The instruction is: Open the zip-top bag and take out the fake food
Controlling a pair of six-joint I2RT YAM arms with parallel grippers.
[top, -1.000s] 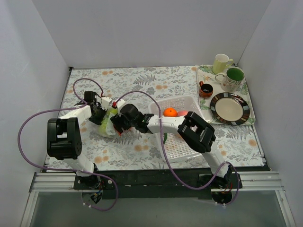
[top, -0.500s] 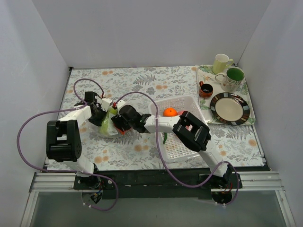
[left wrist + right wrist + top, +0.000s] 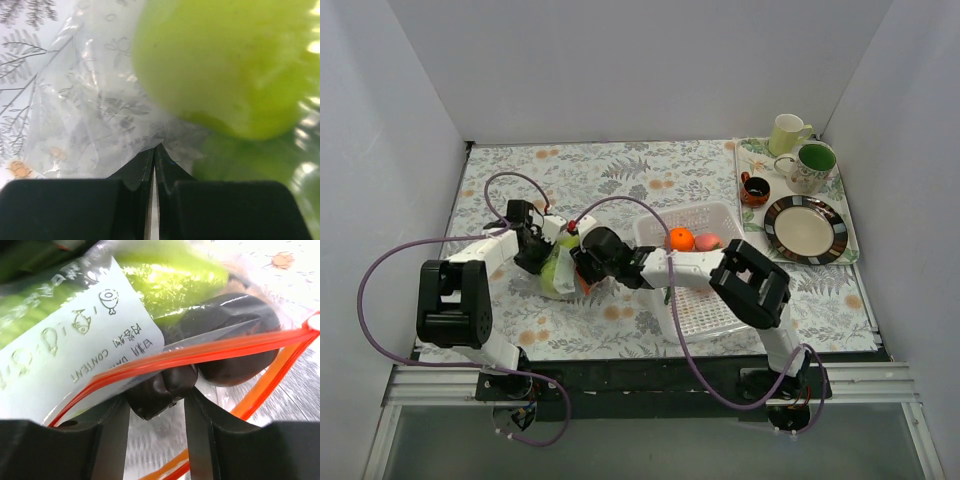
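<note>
The clear zip-top bag [image 3: 560, 275] lies on the floral cloth left of centre, its red-orange zip strip [image 3: 215, 349] parted at the mouth. My left gripper [image 3: 540, 254] is shut on a fold of the bag's plastic [image 3: 100, 115], with a light green round fruit [image 3: 225, 65] just beyond it inside the bag. My right gripper [image 3: 584, 270] reaches into the bag's mouth. It is shut on the end of a dark purple piece [image 3: 160, 387], with a finger [image 3: 112, 435] on each side. Green pieces [image 3: 170, 280] and a white label fill the bag behind it. An orange fruit [image 3: 681, 239] and a peach-red one [image 3: 708, 242] lie in the basket.
The white perforated basket [image 3: 705, 305] sits under my right forearm, right of centre. A tray [image 3: 850, 255] at the back right holds three cups [image 3: 807, 166] and a striped plate [image 3: 806, 229]. White walls enclose the left, back and right sides.
Both grippers and the bag have shifted a little to the right and nearer. The right arm has drawn back, and the peach-red fruit in the basket now shows.
</note>
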